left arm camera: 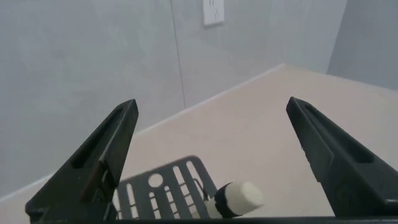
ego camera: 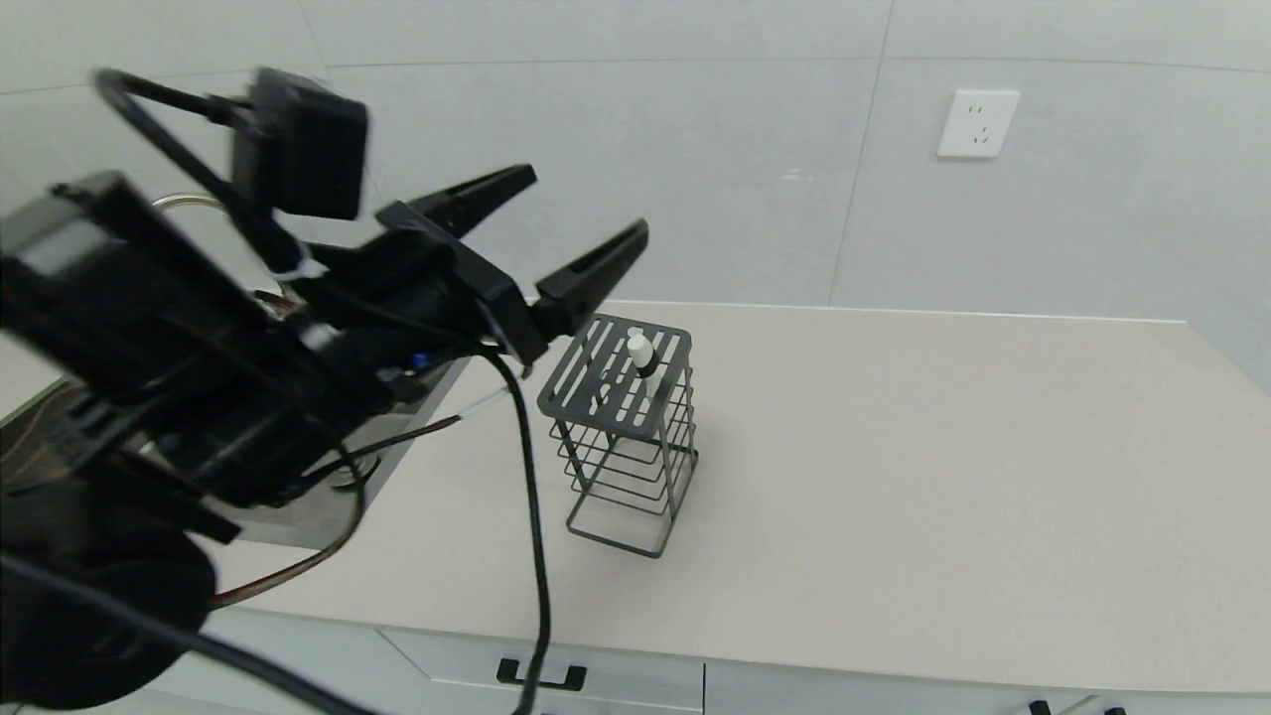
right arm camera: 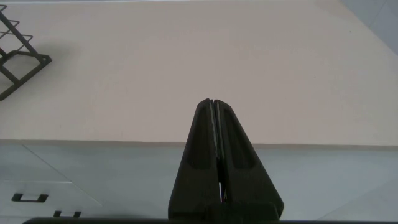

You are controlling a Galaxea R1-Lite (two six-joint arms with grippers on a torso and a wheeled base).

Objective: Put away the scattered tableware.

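A dark wire cutlery rack [ego camera: 624, 437] with a slotted top plate stands on the beige counter [ego camera: 894, 477]. One utensil with a white-tipped handle [ego camera: 641, 351] sticks up through a slot. My left gripper [ego camera: 586, 223] hangs open and empty above and to the left of the rack. In the left wrist view its fingers [left arm camera: 93, 168] spread wide over the rack's top plate [left arm camera: 165, 196] and the white handle tip [left arm camera: 239, 198]. My right gripper [right arm camera: 214, 124] is shut with nothing in it, above the counter's front edge; the rack's base [right arm camera: 18, 56] lies off to one side.
A metal sink [ego camera: 298, 497] with a faucet [ego camera: 189, 204] sits at the counter's left end, mostly behind my left arm. A wall socket [ego camera: 978, 123] is on the tiled wall. Drawer fronts with a dark handle [ego camera: 541, 675] run below the counter. The counter right of the rack is bare.
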